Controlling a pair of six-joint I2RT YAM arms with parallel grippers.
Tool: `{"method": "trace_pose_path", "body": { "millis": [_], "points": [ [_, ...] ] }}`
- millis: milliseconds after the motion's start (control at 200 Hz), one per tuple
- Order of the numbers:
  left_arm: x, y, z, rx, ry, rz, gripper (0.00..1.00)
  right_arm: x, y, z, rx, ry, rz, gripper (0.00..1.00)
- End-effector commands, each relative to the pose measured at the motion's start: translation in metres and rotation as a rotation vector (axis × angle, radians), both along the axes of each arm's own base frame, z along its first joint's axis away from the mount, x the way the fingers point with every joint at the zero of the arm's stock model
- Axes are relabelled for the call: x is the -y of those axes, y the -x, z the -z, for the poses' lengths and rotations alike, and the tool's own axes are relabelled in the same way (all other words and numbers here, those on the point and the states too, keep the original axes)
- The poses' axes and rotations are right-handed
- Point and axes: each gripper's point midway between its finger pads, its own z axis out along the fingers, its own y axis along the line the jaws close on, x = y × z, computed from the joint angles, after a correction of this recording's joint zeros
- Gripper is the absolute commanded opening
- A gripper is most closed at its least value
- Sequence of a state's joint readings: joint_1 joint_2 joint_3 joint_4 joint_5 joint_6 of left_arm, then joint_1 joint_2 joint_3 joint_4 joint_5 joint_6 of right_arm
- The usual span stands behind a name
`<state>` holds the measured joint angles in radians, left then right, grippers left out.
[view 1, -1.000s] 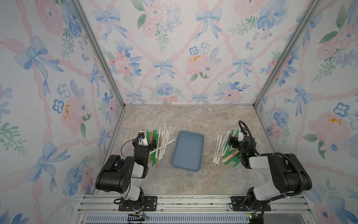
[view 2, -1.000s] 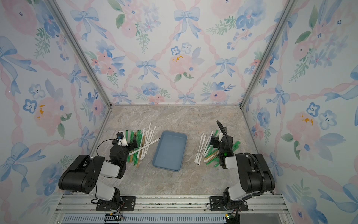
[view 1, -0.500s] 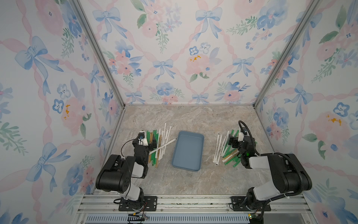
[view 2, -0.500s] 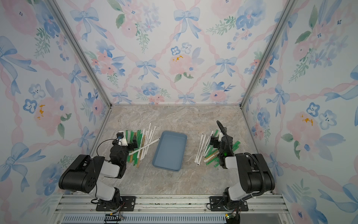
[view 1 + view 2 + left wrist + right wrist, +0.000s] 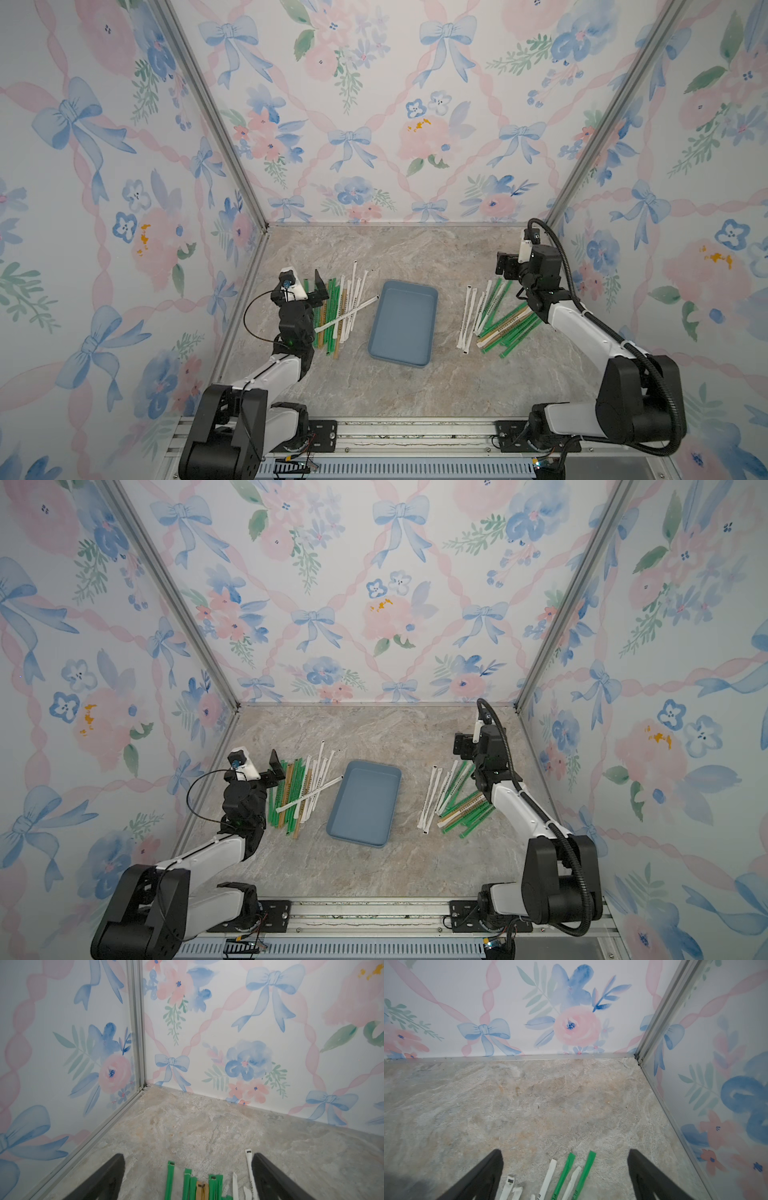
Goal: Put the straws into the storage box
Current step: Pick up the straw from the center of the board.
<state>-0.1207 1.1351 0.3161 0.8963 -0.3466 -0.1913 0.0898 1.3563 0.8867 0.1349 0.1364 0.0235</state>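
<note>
The storage box (image 5: 403, 328) (image 5: 362, 808), a shallow blue-grey tray, lies empty at mid-table in both top views. One heap of green, white and tan straws (image 5: 337, 309) (image 5: 297, 792) lies left of it, and another heap of straws (image 5: 496, 318) (image 5: 454, 800) lies to its right. My left gripper (image 5: 318, 289) (image 5: 274, 769) (image 5: 188, 1157) hovers open over the far ends of the left straws (image 5: 212, 1186). My right gripper (image 5: 505, 266) (image 5: 461, 746) (image 5: 564, 1152) hangs open above the far ends of the right straws (image 5: 566, 1169). Neither gripper holds anything.
Floral walls close in the marble table (image 5: 395, 253) on three sides, with metal corner posts (image 5: 208, 108) at the back. One white straw (image 5: 347, 313) lies slantwise across the left heap, its tip close to the box's left rim.
Both arms have unfolded from a tucked pose. The right gripper has risen and moved toward the back wall, and the left has lifted slightly. Both jaws stay open and the straws lie unmoved.
</note>
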Motion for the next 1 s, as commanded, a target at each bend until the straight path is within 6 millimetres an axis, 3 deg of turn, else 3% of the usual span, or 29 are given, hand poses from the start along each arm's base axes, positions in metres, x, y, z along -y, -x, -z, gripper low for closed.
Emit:
{"method": "trace_pose_path", "body": {
  "millis": [0,220,340,425,635,825,1000],
  "points": [
    [0.007,0.004,0.017,-0.146,0.061,0.012,0.97,-0.022,0.034,0.031,-0.206,-0.005,-0.047,0.95],
    [0.049,0.023,0.024,-0.252,0.129,0.142,0.98,-0.076,0.071,0.010,-0.274,0.006,-0.165,0.91],
    [0.070,0.038,0.039,-0.298,0.174,0.210,0.98,-0.089,0.097,0.014,-0.311,0.017,-0.147,0.90],
    [0.085,0.046,0.053,-0.328,0.205,0.265,0.98,-0.088,0.113,0.024,-0.348,-0.027,-0.120,0.87],
    [0.125,0.055,0.076,-0.422,0.186,0.372,0.98,-0.059,0.143,0.047,-0.450,-0.064,0.013,0.80],
    [0.164,0.060,0.086,-0.478,0.132,0.446,0.98,-0.078,0.147,0.066,-0.548,-0.116,-0.021,0.71],
    [0.172,0.068,0.096,-0.512,0.108,0.448,0.98,-0.105,0.135,0.093,-0.636,-0.154,-0.050,0.63]
  ]
}}
